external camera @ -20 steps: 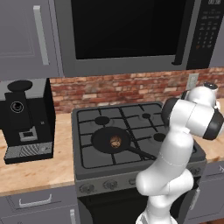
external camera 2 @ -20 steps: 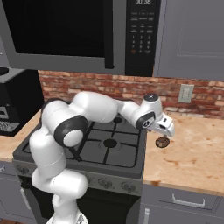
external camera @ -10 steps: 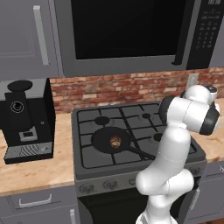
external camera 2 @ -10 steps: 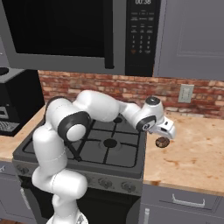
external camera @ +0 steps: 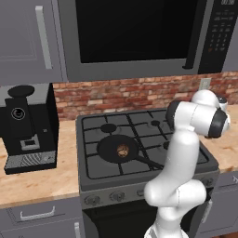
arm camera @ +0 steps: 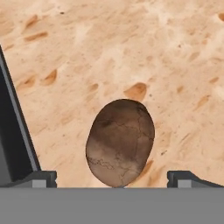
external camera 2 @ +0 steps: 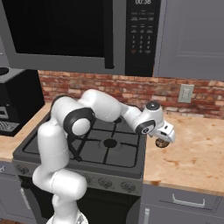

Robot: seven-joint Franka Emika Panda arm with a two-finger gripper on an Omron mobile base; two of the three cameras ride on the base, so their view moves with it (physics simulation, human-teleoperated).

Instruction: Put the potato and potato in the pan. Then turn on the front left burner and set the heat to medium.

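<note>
One potato, brown and mottled, lies on the tan counter just right of the stove. My gripper hangs directly over it, open, with a fingertip on either side and not touching it. From the right base view the gripper hovers low over that potato. The black pan sits on the front left burner with the other potato inside; its handle points to the front right.
The stove's dark edge runs close beside the potato. Knobs line the stove front. A black coffee machine stands on the left counter. A microwave hangs above the stove.
The hand has come down and slightly right, closer over the counter potato. The jaws have stayed open. The pan and its potato have not moved.
</note>
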